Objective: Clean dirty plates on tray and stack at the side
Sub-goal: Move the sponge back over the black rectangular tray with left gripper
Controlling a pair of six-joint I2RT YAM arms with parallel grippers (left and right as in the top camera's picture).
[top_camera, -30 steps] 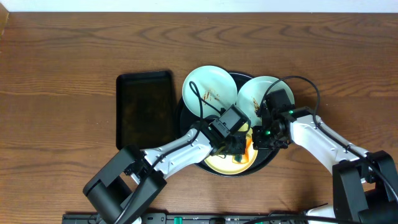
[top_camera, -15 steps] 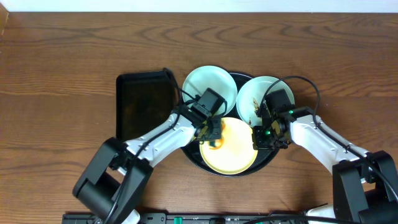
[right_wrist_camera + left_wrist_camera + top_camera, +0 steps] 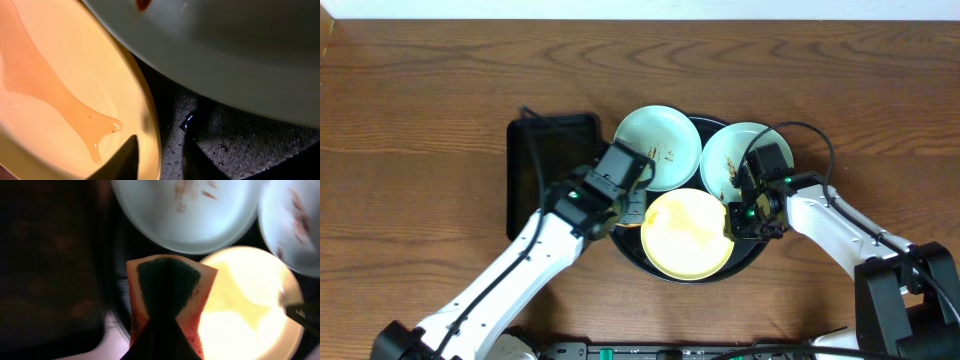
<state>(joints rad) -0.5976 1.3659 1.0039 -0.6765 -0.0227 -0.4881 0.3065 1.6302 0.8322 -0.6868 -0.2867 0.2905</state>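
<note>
- Nearest of all, the yellow plate (image 3: pixel 687 233) lies flat in the near part of the round tray (image 3: pixel 745 250), and from overhead its face looks plain yellow.
- At that plate's right edge sits the right gripper (image 3: pixel 157 155). Its fingers stand slightly parted astride the rim, one inside the plate and one outside over the black tray floor. A dark gap shows between the rim and the outer finger, so they are not clamped on it.
- The tray floor under this gripper is speckled with small wet drops.
- At the yellow plate's left edge hangs the left gripper (image 3: pixel 164 330), its fingers closed tight on a thin cloth that is orange and white with a dark green patch.
- The cloth is over the tray's left side, overlapping the yellow plate's left rim in the wrist view. I cannot tell whether it touches anything.
- Farther back, the left mint-blue plate (image 3: pixel 660 140) and the right mint-blue plate (image 3: pixel 725 160) lie side by side in the far half of the tray, each with thin brown smears.
- Their near rims meet the yellow plate's far edge.
- Left of the round tray, just beside it, a rectangular tray (image 3: pixel 545 160) rests on the desk (image 3: pixel 420 150), and the left arm crosses its near right corner.
</note>
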